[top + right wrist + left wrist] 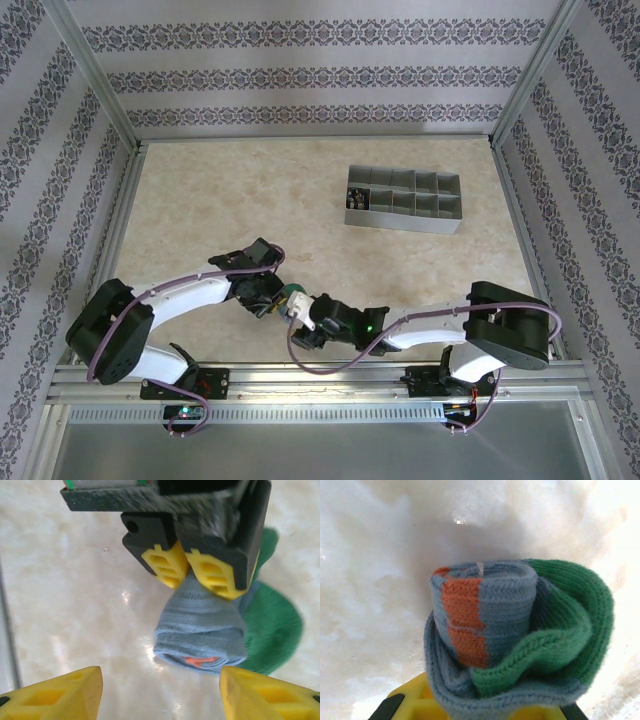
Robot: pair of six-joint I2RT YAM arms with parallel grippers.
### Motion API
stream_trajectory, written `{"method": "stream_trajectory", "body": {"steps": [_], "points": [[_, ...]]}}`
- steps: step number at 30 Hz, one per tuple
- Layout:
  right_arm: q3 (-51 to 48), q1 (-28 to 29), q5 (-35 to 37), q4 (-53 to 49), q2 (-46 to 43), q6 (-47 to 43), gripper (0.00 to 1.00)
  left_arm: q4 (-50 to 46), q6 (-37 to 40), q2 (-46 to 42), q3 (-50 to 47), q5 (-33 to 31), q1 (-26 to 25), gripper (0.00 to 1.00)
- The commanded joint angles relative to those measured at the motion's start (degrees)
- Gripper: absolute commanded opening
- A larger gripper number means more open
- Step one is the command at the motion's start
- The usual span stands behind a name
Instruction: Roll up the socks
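Seemingly the rolling is mostly done: the blue-teal sock (520,640) is a tight tube with its green heel fold loose around it, pinched in the closed left gripper (189,575), while the right gripper (160,675) gapes wide and empty just before it. Tucking that fold in is probably what is left. The bundle is held well to the near-left of the divider tray (403,198), with bare table (230,200) between them and the frame rail (300,375) nearer still.

Lab enclosure: aluminium frame (250,378), wallpapered panels (310,70).

Legible markings: none. You will read no text, label, brand, number or sign on the blue-teal sock (510,610) or elsewhere.
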Motion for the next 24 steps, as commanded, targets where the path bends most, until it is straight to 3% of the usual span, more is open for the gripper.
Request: {"method": "stream_trajectory", "body": {"steps": [1,8,11,13,16,18,22,24], "points": [[4.38,2.29,17.16,-5.19,2.82,-8.71,0.62,-10.01,-1.01,4.98,-1.47,-0.46,-0.98,0.00],[11.62,4.36,24.19,-5.33,13.66,-14.30,0.62,-8.90,-0.27,6.46,-0.21,1.06,-0.59,0.00],[13.54,3.08,26.35,-7.44,18.22,-12.29,0.57,-8.52,0.12,6.00,-0.19,1.91,-0.08,0.00],[13.72,1.77,25.69,-9.61,19.60,-8.92,0.48,-8.15,0.33,5.16,-0.34,2.54,0.37,0.00],[12.37,0.04,20.84,-11.56,18.90,-4.76,0.14,-6.69,-0.07,2.85,-1.04,3.69,1.22,0.18],[11.07,-1.14,16.40,-12.51,18.23,-2.31,0.01,-5.66,-0.72,0.51,-1.66,3.83,2.06,0.33],[6.74,-4.08,3.67,-11.42,17.02,2.47,0.00,-3.18,-2.25,-4.45,-2.24,3.30,4.28,0.64],[3.95,-5.66,-2.70,-9.18,16.64,4.83,0.00,-0.83,-2.72,-6.07,-2.47,3.21,5.33,0.72]]}}
